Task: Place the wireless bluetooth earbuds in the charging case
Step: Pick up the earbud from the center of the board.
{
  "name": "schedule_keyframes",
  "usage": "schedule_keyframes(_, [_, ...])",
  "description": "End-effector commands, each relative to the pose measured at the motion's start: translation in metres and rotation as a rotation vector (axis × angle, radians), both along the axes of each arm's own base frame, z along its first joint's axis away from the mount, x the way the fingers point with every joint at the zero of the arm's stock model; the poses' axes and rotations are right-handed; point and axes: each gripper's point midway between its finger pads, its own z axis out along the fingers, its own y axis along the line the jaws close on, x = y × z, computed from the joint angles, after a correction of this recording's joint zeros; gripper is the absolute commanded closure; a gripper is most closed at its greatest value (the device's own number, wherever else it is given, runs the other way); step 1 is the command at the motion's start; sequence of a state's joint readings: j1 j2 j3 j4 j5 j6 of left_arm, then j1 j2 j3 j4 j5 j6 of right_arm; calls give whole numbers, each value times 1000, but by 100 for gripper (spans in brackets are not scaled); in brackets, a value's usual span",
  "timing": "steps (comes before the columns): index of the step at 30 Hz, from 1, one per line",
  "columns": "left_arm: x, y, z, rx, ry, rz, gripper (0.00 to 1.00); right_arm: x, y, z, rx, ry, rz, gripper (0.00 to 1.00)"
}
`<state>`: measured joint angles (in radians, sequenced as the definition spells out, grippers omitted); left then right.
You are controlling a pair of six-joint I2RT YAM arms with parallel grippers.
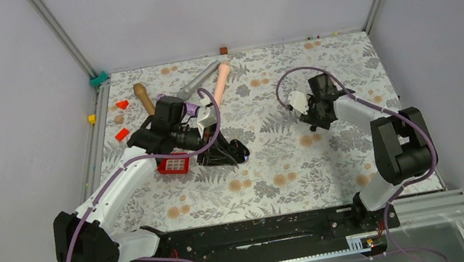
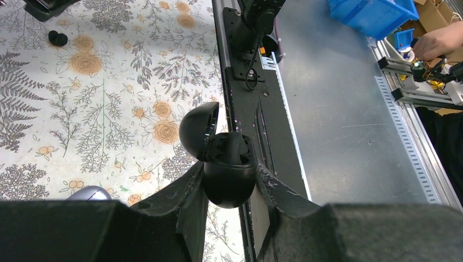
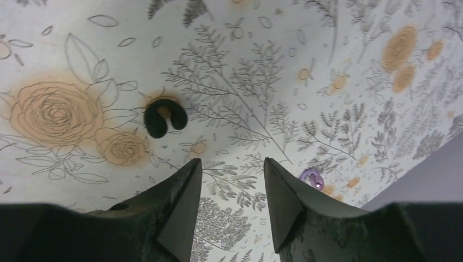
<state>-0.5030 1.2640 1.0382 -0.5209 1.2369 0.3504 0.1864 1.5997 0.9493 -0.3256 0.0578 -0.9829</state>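
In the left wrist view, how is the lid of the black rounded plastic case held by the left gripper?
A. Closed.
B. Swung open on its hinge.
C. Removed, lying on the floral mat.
B: the lid stands open, joined at one edge to the black rounded plastic case in the left gripper.

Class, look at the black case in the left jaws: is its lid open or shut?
Open. The black case between the left jaws has its domed lid swung aside, exposing the inside.
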Motion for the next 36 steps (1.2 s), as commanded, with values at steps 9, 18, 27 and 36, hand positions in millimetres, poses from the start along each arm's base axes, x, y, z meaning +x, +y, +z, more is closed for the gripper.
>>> schedule_keyframes(9, [1, -2, 9, -36, -68, -13, 100, -31, 30, -38, -9, 111, 136, 38])
schedule_keyframes(18, [1, -2, 8, -35, -72, -12, 100, 4, 32, -35, -71, -61, 95, 34])
schedule_keyframes(27, [1, -2, 8, -35, -70, -14, 100, 23, 45, -27, -28, -109, 42, 32])
schedule_keyframes(36, [2, -2, 7, -31, -69, -11, 100, 15, 62, -13, 93, 1, -34, 32])
